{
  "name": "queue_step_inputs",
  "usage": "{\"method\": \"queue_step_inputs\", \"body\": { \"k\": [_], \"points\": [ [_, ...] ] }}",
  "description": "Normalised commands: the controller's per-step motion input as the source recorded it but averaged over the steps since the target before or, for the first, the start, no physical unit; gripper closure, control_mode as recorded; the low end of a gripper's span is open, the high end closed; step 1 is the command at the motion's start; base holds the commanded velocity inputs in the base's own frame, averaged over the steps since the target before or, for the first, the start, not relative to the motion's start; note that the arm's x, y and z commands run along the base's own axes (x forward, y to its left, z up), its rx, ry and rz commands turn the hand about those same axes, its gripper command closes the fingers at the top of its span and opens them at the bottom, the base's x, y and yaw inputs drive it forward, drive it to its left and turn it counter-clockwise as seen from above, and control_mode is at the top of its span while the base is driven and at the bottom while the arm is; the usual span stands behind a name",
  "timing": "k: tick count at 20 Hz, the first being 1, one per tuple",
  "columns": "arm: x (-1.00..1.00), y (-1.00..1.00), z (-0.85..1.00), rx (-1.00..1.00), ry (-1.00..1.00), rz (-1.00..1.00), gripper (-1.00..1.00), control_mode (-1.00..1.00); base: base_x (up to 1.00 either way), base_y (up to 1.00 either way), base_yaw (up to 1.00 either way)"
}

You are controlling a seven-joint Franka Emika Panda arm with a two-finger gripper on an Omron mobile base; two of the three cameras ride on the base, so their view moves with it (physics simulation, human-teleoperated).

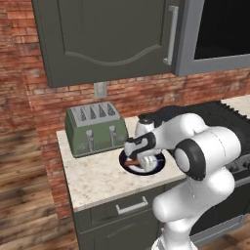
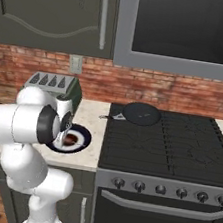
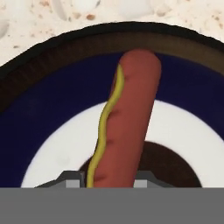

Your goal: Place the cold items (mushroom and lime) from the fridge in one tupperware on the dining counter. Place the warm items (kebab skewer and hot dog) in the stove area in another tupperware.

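A hot dog (image 3: pixel 127 122) with a yellow mustard line lies on a round plate (image 3: pixel 43 113) with a dark rim, a blue ring, a white ring and a dark brown centre. My gripper (image 3: pixel 111 183) is low over the plate, its two fingertips pressed against either side of the hot dog's near end. From the base, the plate (image 1: pixel 128 166) sits on the speckled counter between the toaster and the stove, with my hand (image 1: pixel 145 158) down on it. From the right base camera the plate (image 2: pixel 83 140) peeks out beside my arm. Kebab skewer, mushroom, lime and tupperware are out of view.
A green toaster (image 1: pixel 95 128) stands just left of the plate against the brick wall. A black stove (image 2: pixel 164 141) with a dark pan (image 2: pixel 141 113) on its back left burner lies to the right. Dark cabinets (image 1: pixel 107 34) and a microwave (image 2: pixel 186 28) hang overhead.
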Motion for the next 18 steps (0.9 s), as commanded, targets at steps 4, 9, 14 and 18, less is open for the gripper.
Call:
{"method": "queue_step_inputs", "body": {
  "k": [4,9,14,18],
  "points": [
    [-0.54,0.00,0.00,-0.04,-0.03,-0.09,1.00,-1.00,0.00,0.00,0.00],
    [-0.05,0.00,0.23,-0.01,-0.01,-0.05,1.00,-1.00,0.00,0.00,0.00],
    [0.00,-0.03,0.84,0.00,-0.16,0.00,1.00,-1.00,0.00,0.00,0.00],
    [-0.88,-0.56,0.88,0.11,-0.19,0.00,1.00,-1.00,0.00,0.00,0.00]
  ]
}}
